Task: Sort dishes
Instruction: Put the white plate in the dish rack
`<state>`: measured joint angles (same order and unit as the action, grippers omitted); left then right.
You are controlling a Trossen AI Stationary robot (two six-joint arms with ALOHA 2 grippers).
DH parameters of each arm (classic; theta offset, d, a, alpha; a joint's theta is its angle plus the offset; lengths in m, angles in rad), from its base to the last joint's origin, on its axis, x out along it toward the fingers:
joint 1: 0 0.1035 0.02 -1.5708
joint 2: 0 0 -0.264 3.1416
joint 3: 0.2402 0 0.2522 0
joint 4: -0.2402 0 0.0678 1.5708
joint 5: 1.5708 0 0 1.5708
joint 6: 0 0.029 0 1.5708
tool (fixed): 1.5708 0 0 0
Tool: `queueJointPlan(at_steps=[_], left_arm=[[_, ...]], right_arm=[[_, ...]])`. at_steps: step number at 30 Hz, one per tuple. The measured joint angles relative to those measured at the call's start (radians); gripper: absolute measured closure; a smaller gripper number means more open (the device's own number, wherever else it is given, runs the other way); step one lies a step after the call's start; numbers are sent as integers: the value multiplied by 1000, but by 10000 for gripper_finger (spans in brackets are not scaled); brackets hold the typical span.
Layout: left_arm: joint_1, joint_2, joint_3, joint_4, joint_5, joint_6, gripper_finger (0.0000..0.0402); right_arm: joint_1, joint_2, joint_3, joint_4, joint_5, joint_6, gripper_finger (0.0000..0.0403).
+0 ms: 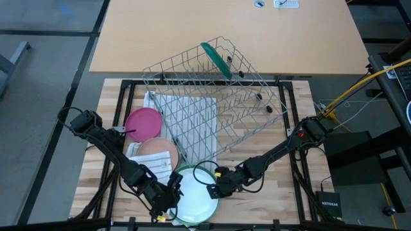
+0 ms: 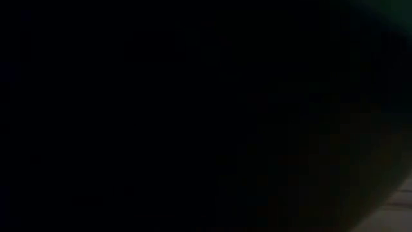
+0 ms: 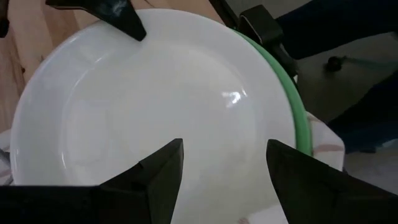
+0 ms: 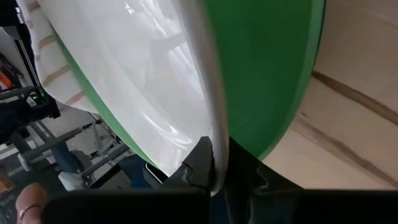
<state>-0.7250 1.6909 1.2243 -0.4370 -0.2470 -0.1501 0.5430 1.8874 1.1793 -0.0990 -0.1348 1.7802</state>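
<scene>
Near edge, centre: white plate on top of a green plate (image 1: 196, 196), tilted. Right gripper (image 1: 215, 187) clamped on its right rim. Left gripper (image 1: 172, 197) at its left side, fingers (image 3: 158, 174) apart over the white face. Farther left: peach-pink plate (image 1: 157, 151), then magenta plate (image 1: 142, 122), on striped cloth (image 1: 186, 112). Far: wire rack (image 1: 212, 96) with dark green plate (image 1: 216, 59) upright.
</scene>
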Motion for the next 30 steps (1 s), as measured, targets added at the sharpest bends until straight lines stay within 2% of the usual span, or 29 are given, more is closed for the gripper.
queueJointPlan(at_steps=[12,22,30], left_arm=[[-63,0,0,0,0,0,183],[-96,0,0,0,0,-6,183],[-137,-37,0,-3,0,-5,183]], right_arm=[[5,-1,-1,168,-31,40,384],[-1,-1,-1,164,5,47,384],[-6,-1,-1,186,-23,49,384]])
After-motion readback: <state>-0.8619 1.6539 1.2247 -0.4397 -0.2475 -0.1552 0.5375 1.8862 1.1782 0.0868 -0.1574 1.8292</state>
